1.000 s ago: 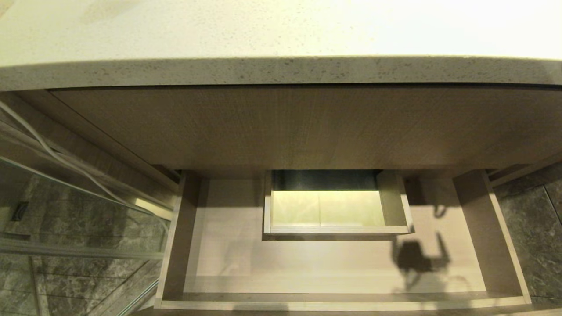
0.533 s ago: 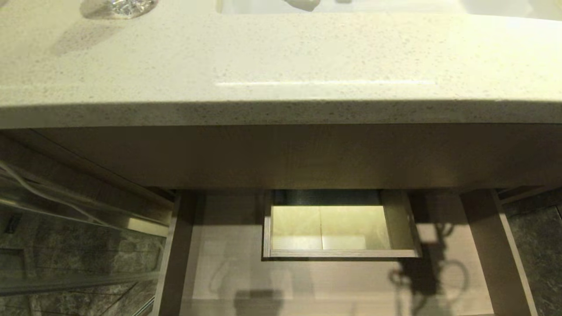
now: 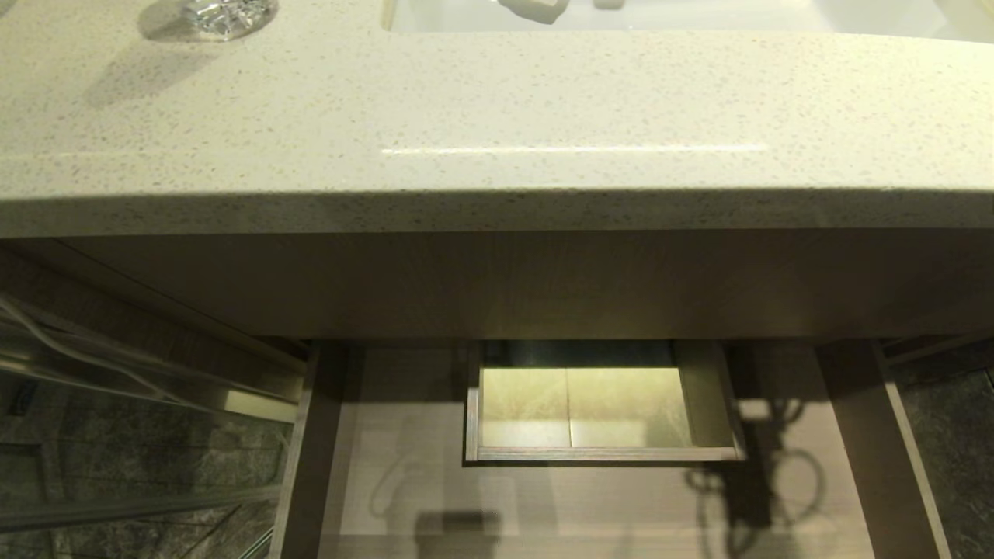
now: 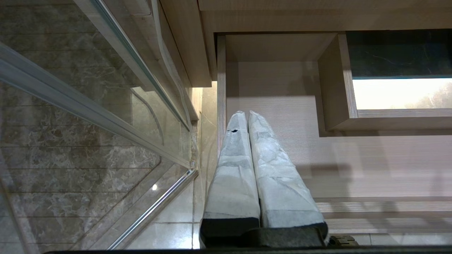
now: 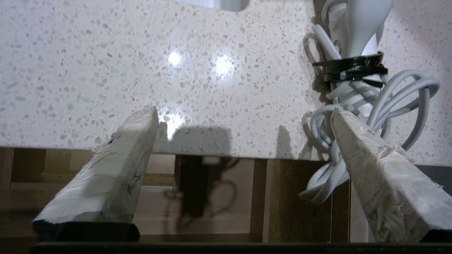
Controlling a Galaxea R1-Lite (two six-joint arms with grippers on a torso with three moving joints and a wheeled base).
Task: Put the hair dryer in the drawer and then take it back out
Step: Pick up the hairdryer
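While the speckled stone countertop (image 3: 497, 101) overhangs it, the wood-grain drawer (image 3: 404, 481) stands pulled out, a boxed rectangular cut-out (image 3: 602, 415) at its mid-back. On the counter's edge lies the white hair dryer (image 5: 363, 24), its grey cord (image 5: 399, 98) bundled with a black tie. The right gripper (image 5: 243, 114) is spread wide, grasping nothing; the left gripper (image 4: 246, 114) is clenched shut over the drawer. Compared with a second ago, the head view has tilted upward, showing more countertop and a glass dish (image 3: 225, 12).
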